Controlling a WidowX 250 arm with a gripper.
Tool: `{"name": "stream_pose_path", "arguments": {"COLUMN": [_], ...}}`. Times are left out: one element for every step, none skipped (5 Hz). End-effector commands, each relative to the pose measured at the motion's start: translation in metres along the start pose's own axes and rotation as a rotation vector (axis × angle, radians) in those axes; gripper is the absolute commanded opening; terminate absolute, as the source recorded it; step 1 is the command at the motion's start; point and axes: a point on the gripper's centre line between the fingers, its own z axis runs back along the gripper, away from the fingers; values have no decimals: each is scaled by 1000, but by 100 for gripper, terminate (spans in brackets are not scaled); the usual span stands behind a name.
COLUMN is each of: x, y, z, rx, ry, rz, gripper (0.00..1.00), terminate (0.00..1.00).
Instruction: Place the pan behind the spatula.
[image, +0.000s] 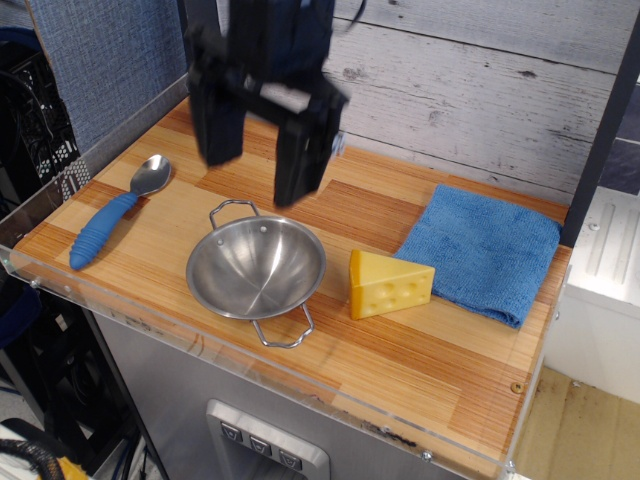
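The shiny steel pan with two wire loop handles sits on the wooden counter, near the front edge. The spatula, with a ribbed blue handle and a small metal head, lies to its left near the left edge. My black gripper hangs open above the back of the pan, its two fingers wide apart and holding nothing. It does not touch the pan.
A yellow cheese wedge stands just right of the pan. A folded blue cloth lies at the back right. A dark post and a grey plank wall close the back. A clear rim lines the front.
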Motion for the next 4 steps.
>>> {"name": "stream_pose_path", "arguments": {"x": [22,39,48,52], "y": [-21,-25,-25,-23], "z": [-32,-49,-60,-68], "rx": [35,35,35,36], "ry": [-130,-151,-132,-113], "rz": [13,18,26,25], "gripper": [100,100,100,100], "terminate": [0,0,0,0]}}
